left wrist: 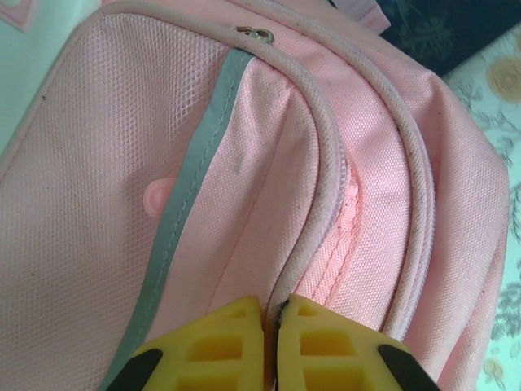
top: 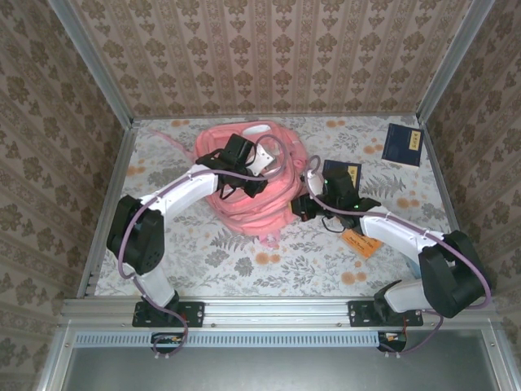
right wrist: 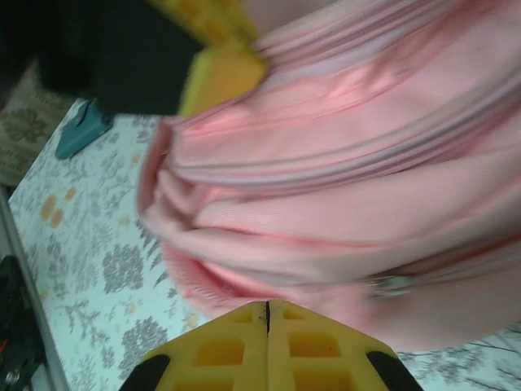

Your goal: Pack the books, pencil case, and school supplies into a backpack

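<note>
Checking in from the remote station: top cam has the pink backpack (top: pixel 256 204) slumped around the middle of the table (top: pixel 244 269), toward the back, with both arms reaching in over it. Left gripper (left wrist: pixel 270 326) is pinched right down, yellow fingers pressed together with just a hairline between them. The tips sit against the pack's fabric where a line of pink piping (left wrist: pixel 326 163) runs down toward them. Can't tell if it's actually got any fabric nipped in there or is just touching. The pale reflective stripe (left wrist: pixel 195 179) runs up the pocket to the left of the fingers, and a small metal zip pull (left wrist: pixel 254 33) sits at the top of it.

Right gripper (right wrist: pixel 267 326) is the same story, closed up tight, tips right at the bunched-up edge of the pack, with a second metal pull (right wrist: pixel 392 285) just beside them. Again can't say whether it's gripping anything.

Books are out on the table: one navy book (top: pixel 403 144) way off in the far right corner, the other navy book (top: pixel 342 173) just right of the pack by the right wrist, and the orange-brown book (top: pixel 362 243) poking out from under the right forearm. Also a teal thing (right wrist: pixel 81 130) on the table past the pack, too blurry to name
</note>
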Available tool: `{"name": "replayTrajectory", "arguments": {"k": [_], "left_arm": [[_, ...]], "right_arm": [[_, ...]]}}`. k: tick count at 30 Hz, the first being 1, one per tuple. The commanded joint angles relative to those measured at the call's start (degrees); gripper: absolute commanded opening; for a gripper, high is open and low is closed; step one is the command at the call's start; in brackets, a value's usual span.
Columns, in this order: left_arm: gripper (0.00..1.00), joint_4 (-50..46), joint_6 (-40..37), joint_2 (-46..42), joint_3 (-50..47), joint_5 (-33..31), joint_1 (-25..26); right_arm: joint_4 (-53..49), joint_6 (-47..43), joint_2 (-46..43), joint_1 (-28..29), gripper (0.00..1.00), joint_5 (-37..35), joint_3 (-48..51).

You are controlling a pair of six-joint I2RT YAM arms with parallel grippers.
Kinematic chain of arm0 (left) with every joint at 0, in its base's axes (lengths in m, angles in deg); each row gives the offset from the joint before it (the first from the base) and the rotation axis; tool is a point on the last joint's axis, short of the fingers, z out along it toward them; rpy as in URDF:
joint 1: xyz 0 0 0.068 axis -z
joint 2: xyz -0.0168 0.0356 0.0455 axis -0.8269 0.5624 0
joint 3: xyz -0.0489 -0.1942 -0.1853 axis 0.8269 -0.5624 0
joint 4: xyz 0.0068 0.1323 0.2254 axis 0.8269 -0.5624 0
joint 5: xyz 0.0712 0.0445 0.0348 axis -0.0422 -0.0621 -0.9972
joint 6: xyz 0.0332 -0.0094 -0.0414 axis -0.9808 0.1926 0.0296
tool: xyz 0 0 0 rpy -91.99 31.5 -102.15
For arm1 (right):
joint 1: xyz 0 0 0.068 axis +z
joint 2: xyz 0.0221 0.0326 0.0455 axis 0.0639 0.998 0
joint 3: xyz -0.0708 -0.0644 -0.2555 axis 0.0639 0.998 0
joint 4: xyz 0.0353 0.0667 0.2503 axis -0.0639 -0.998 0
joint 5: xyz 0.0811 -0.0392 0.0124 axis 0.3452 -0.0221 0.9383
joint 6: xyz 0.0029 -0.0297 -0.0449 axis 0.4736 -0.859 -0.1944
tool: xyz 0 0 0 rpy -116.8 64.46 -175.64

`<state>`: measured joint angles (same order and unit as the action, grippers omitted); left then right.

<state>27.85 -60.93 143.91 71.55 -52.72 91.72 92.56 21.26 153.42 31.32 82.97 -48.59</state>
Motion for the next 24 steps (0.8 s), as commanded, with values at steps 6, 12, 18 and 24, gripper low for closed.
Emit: {"name": "replayTrajectory", "arguments": {"k": [6, 12, 18, 24], "left_arm": [[0.02, 8.5, 6.0, 0.5, -0.2, -4.4, -0.4], [0.01, 6.9, 1.5, -2.3, -2.1, -4.3, -0.4], [0.00, 6.7, -1.1, -5.6, -3.6, -3.0, -0.4], [0.00, 5.5, -2.9, -7.4, -3.3, -1.9, -0.5]], "right_arm": [[2.1, 3.4, -2.4, 4.4, 0.00, -6.0, 2.2], [-1.3, 6.7, -3.5, -1.8, 0.34, -11.4, 1.5], [-7.6, -3.8, 3.9, -5.9, 0.57, -3.7, -4.8], [-10.1, -11.1, 10.9, -5.9, 0.57, 4.3, -9.8]]}}
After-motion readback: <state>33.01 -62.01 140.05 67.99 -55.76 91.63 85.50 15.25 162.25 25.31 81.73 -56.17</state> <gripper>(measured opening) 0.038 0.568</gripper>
